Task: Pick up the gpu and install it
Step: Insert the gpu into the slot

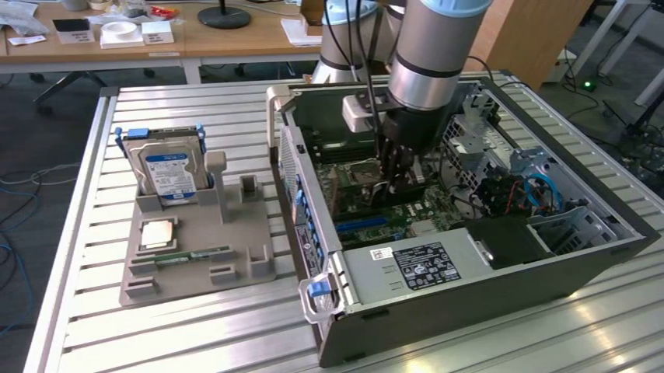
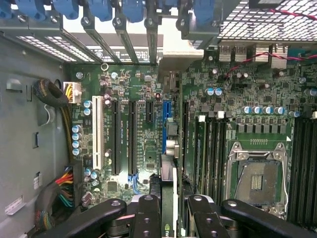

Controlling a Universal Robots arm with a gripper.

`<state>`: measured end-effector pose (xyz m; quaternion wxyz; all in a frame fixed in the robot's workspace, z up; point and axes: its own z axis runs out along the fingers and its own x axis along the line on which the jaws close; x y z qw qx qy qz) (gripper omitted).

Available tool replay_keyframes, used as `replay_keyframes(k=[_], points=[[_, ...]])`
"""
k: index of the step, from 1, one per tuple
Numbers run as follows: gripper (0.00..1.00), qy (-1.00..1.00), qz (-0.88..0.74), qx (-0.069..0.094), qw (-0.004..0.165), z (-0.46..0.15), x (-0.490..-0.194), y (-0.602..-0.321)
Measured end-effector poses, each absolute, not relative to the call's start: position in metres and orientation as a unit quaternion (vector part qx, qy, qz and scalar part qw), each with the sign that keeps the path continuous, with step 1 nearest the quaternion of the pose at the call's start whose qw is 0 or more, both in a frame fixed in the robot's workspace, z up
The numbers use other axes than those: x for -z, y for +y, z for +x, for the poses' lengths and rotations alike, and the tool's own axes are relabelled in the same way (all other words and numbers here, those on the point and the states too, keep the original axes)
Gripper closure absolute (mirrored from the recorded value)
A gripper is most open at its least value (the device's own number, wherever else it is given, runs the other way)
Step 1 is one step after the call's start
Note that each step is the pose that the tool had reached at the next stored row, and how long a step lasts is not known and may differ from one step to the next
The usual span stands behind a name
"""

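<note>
We find the arm reaching down into the open computer case (image 1: 467,299), which lies on its side on the slatted metal table (image 1: 155,334). The gripper (image 1: 400,185) hangs over the middle of the motherboard (image 2: 141,99), towards the case wall on the exterior view's left.

In the wrist view, the gripper (image 2: 170,218) has its two dark fingers (image 2: 147,215) drawn in on either side of a thin card seen edge-on. We take this card to be the gpu (image 2: 168,182), and it is clamped between them. The card runs away from the fingers towards the rear slot openings, in line with the blue expansion slot (image 2: 165,124). We cannot tell whether its lower edge is seated in a slot or is only held above it.

The bare processor socket (image 2: 257,178) lies beside the gripper, on the side away from the white slot (image 2: 97,131).

Outside the case, on the exterior view's left, a grey fixture tray (image 1: 244,272) rests on the table. It carries the silver hard drive (image 1: 166,172) upright at its far end. A square chip (image 1: 158,233) and the slim green memory stick (image 1: 197,254) lie flat nearer the camera. All three are well apart from the gripper.
</note>
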<state>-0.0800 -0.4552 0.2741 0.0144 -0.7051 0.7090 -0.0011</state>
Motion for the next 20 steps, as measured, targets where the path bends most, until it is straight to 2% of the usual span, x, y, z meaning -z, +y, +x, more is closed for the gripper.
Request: replay_keyframes(k=[20], points=[[0.74,0.707,-0.707,0.001,0.014,-0.0837,-0.2674,-0.4552]])
